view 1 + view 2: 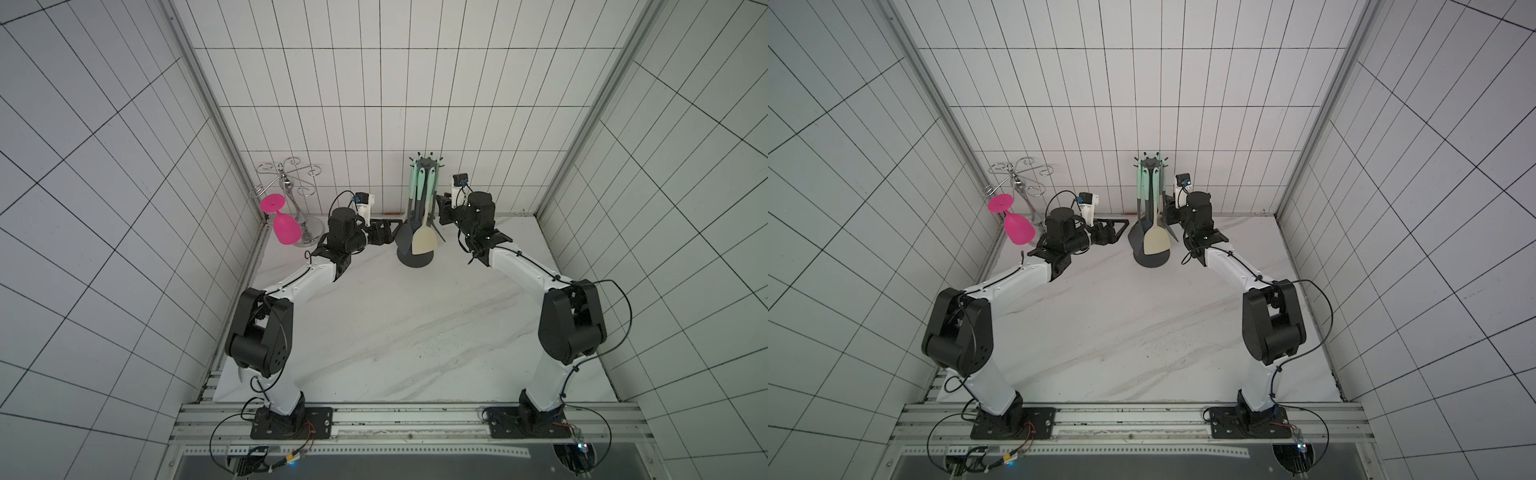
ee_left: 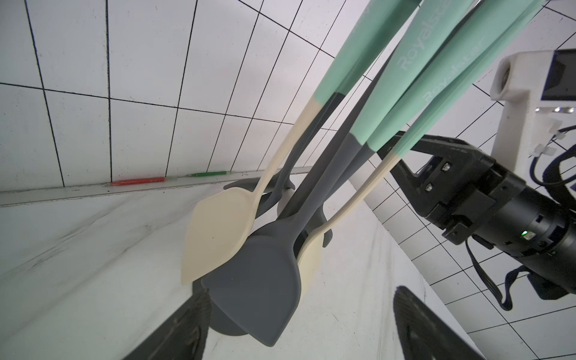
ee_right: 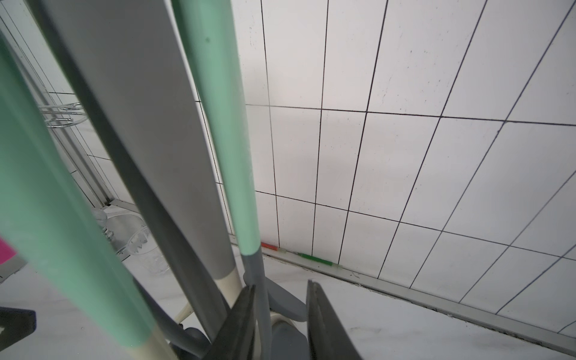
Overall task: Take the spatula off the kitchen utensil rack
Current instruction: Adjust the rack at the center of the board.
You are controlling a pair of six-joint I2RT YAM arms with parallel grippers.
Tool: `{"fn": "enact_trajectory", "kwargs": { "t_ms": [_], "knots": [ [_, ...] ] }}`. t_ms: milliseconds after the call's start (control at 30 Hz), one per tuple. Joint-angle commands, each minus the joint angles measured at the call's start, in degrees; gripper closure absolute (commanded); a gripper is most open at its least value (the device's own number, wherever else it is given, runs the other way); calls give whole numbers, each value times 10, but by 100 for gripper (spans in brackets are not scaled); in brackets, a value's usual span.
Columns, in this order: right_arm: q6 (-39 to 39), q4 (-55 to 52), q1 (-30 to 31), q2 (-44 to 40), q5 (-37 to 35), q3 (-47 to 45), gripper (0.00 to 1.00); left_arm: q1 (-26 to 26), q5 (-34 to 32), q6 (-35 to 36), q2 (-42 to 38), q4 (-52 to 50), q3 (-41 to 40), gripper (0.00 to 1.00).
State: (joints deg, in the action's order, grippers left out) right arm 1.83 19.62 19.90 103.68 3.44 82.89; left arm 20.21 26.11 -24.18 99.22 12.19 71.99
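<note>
**Spatulas on the hooks, my jaws either side**

In both top views the kitchen utensil rack [image 1: 409,262] [image 1: 1152,261] stands near the back wall. A grey spatula [image 1: 404,237] [image 1: 1136,239] and a cream spatula [image 1: 424,244] [image 1: 1156,243] hang blade-down from its crown among other mint-handled utensils. My left gripper [image 1: 392,232] [image 1: 1119,230] sits low, just beside the grey blade. My right gripper [image 1: 439,206] [image 1: 1169,212] is higher, at the handles on the opposite side.

In the left wrist view my left fingers [image 2: 187,327] stand wide apart and hold nothing. The grey spatula [image 2: 258,286] hangs just ahead between them.

In the right wrist view my right gripper [image 3: 280,288] has its jaws parted, straddling a thin grey neck [image 3: 260,280]. One finger looks to lie against it and the other is clear. I cannot tell which utensil that neck belongs to.
</note>
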Motion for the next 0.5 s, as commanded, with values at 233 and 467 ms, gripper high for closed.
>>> {"fn": "enact_trajectory", "kwargs": {
  "t_ms": [233,467],
  "knots": [
    [95,9,10,-129,-17,-122,70,1,8,11,12,-1,32,12],
    [103,-31,46,-111,-17,-70,56,8,-14,8,14,-3,51,13]
  ]
}}
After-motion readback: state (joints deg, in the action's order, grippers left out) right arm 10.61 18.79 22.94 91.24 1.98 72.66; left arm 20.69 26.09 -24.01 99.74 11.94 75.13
